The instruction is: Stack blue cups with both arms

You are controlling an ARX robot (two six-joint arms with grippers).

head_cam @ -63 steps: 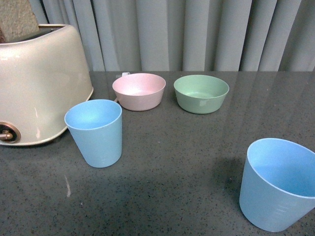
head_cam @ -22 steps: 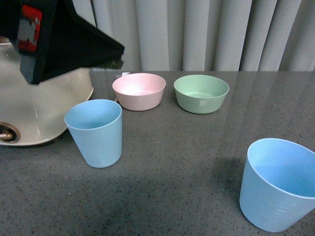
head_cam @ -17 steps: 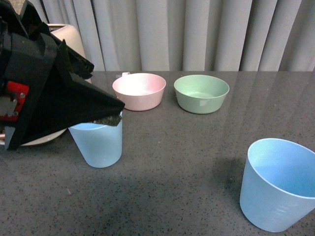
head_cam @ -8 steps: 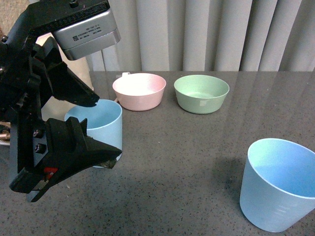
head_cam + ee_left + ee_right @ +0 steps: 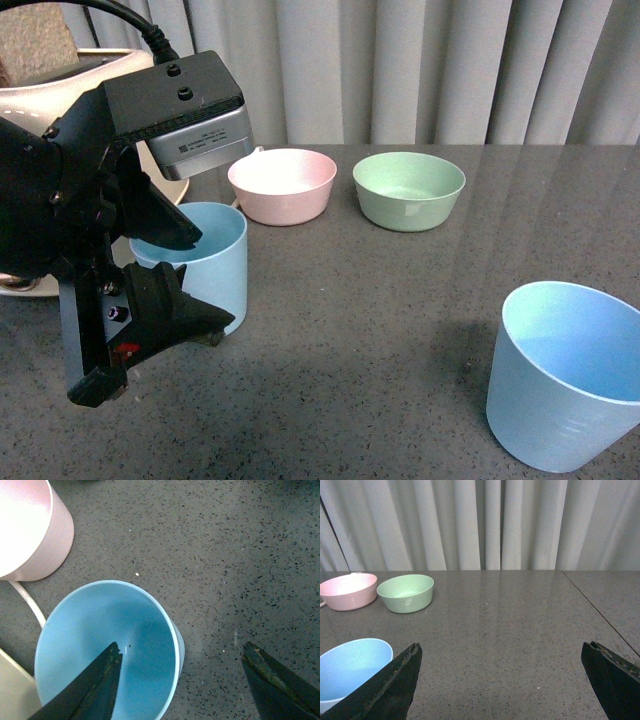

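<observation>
My right end effector [image 5: 501,650] hangs spread wide. The near cup [image 5: 565,385] has not moved; it stands front right on the speckled dark counter [image 5: 380,330]. Since half a second ago my left end effector [image 5: 210,283] has drawn in on the far cup [image 5: 225,262]. It is spread, with one angular black finger inside the rim and the other outside the wall. Both cups are matte, tapered and light blue. Beyond them sit a smooth round pink bowl [image 5: 283,186] and a green bowl [image 5: 409,191].
</observation>
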